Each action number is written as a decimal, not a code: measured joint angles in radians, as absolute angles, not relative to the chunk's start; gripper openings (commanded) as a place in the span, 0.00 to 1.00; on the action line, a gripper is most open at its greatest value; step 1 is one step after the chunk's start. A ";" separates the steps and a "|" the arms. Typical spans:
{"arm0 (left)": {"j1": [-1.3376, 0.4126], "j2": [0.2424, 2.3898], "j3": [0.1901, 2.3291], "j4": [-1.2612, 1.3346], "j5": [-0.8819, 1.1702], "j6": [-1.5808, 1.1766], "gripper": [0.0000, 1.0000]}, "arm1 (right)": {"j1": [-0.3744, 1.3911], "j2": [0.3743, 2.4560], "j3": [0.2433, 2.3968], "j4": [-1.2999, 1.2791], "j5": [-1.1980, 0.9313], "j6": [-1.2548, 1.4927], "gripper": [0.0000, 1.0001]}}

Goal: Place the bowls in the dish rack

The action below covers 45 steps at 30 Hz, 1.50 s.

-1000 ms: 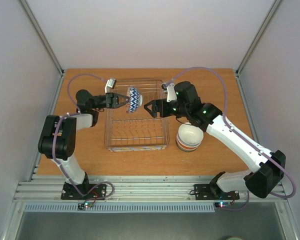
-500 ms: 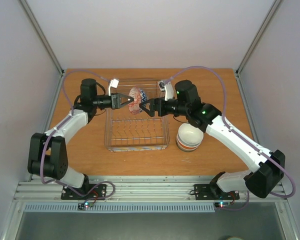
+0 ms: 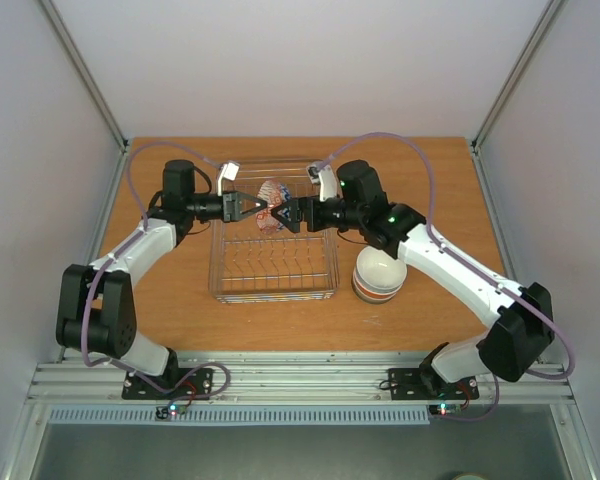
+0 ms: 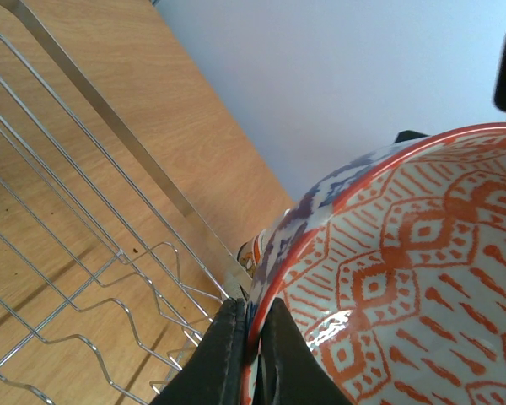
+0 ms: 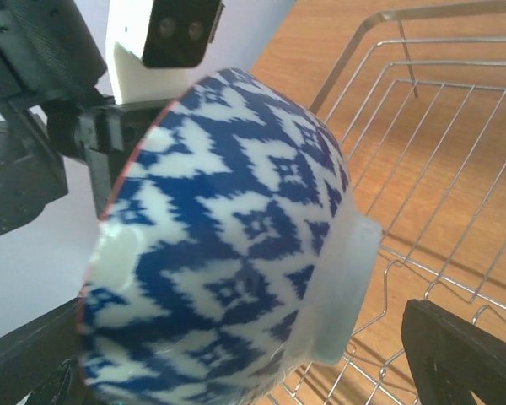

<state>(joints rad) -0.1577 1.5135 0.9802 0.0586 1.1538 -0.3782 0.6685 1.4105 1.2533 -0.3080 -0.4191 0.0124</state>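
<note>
The left gripper (image 4: 251, 333) is clenched on the rim of the patterned bowl (image 4: 405, 278), which sits just past its tips. The right gripper (image 3: 286, 212) is spread, with the bowl between its fingers.

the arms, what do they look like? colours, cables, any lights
Both are alike: white links, as on the left arm and right arm, between black joints. Black fingers end each one, with a white camera block behind them. A lilac cable loops along each arm; small green lights glow on the right one.

Left hand (image 4: 250, 327) clamps red-patterned bowl (image 4: 405, 253) over rack (image 4: 84, 211).
</note>
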 measured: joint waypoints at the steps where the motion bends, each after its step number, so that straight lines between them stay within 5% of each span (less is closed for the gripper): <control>1: -0.158 1.514 0.980 0.060 1.156 -0.382 0.00 | 0.669 1.419 1.252 -0.302 -0.421 0.015 0.98; 6: -0.157 1.512 0.979 0.064 1.158 -0.387 0.00 | 0.669 1.451 1.242 -0.271 -0.440 0.025 0.94; 10: -0.157 1.512 0.978 0.064 1.158 -0.390 0.00 | 0.669 1.463 1.237 -0.237 -0.466 0.031 0.77; 14: -0.153 1.512 0.976 0.072 1.149 -0.390 0.00 | 0.670 1.465 1.230 -0.213 -0.470 0.052 0.46; 18: -0.153 1.512 0.971 0.077 1.139 -0.392 0.01 | 0.669 1.465 1.218 -0.196 -0.465 0.062 0.03; 22: -0.153 1.512 0.970 0.077 1.132 -0.392 0.02 | 0.669 1.465 1.210 -0.184 -0.463 0.063 0.01; 24: -0.153 1.512 0.970 0.076 1.128 -0.389 0.38 | 0.669 1.462 1.204 -0.180 -0.458 0.063 0.01; 27: -0.154 1.509 0.970 0.071 1.122 -0.388 0.56 | 0.670 1.452 1.203 -0.199 -0.428 0.052 0.01; 45: -0.150 1.384 1.040 -0.214 0.769 -0.138 0.59 | 0.931 1.610 1.594 -0.844 0.267 -0.174 0.01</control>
<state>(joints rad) -0.1497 1.3838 1.0405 -0.2138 0.7692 -0.1383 0.9306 1.6100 1.5936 -0.8444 0.2672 -0.1741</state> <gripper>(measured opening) 0.592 0.694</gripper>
